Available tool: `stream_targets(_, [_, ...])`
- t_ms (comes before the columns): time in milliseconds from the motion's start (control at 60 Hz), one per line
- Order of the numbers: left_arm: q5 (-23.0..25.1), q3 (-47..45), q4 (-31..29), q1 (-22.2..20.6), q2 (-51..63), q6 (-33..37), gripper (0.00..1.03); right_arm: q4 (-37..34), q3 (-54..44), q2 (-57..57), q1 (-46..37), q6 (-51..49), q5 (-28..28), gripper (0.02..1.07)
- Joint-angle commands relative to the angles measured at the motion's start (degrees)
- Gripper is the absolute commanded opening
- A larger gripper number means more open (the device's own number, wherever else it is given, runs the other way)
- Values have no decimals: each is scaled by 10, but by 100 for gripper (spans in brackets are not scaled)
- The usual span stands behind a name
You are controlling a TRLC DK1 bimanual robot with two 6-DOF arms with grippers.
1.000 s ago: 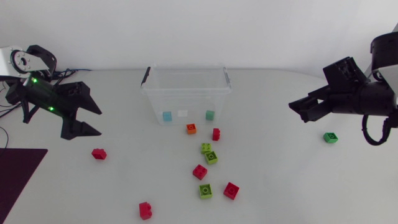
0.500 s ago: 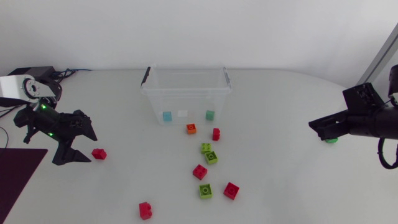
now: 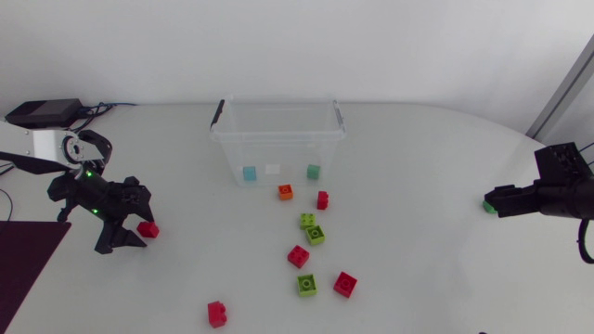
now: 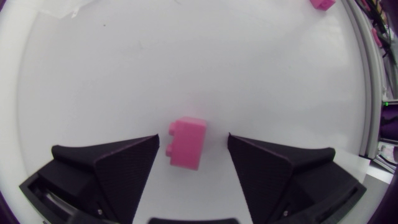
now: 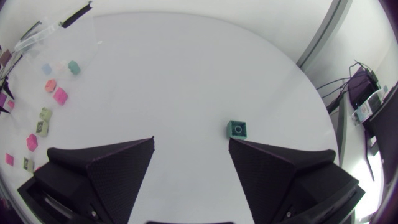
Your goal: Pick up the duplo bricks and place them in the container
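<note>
A red brick (image 3: 148,229) lies on the white table at the left. My left gripper (image 3: 136,223) is down around it. In the left wrist view this brick (image 4: 186,144) sits between the open fingers (image 4: 127,165), with a gap on each side. At the far right, my right gripper (image 3: 495,200) hovers open over a green brick (image 3: 486,206). The right wrist view shows that brick (image 5: 237,129) just ahead of one fingertip, not between the fingers of my right gripper (image 5: 191,143). The clear container (image 3: 225,139) stands at the back middle, with three pale bricks (image 3: 249,173) inside.
Several red, green and orange bricks (image 3: 306,284) lie scattered in front of the container, and one red brick (image 3: 216,314) sits near the front edge. A dark mat (image 3: 26,260) covers the front left corner. A black box (image 3: 42,113) rests at the back left.
My left gripper dropped and moved in around the red brick, and its fingers narrowed. My right arm drew back to the right and came down over the green brick.
</note>
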Motion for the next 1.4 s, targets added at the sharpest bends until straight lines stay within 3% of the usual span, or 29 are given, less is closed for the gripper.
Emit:
stream_targets(0, [-3, -14, 4, 1, 25, 20, 52, 15, 6, 37, -16, 1, 4, 89])
stream_targets(83, [-3, -14, 4, 3, 26, 20, 35, 39, 9, 63, -31, 1, 3, 89])
stream_targets(300, [-1, -7, -12, 3, 10, 21, 33, 59, 18, 113, -54, 1, 2, 89])
stream_targets(833, [145, 79, -123, 22, -75, 14, 32, 94, 100, 251, -64, 20, 7, 89])
stream_targets(1250, [245, 178, -134, -9, -94, -89, 32, 142, 169, 389, -67, 18, 13, 84])
stream_targets(1383, [267, 201, -124, -25, -96, -128, 32, 147, 188, 418, -69, 15, 13, 67])
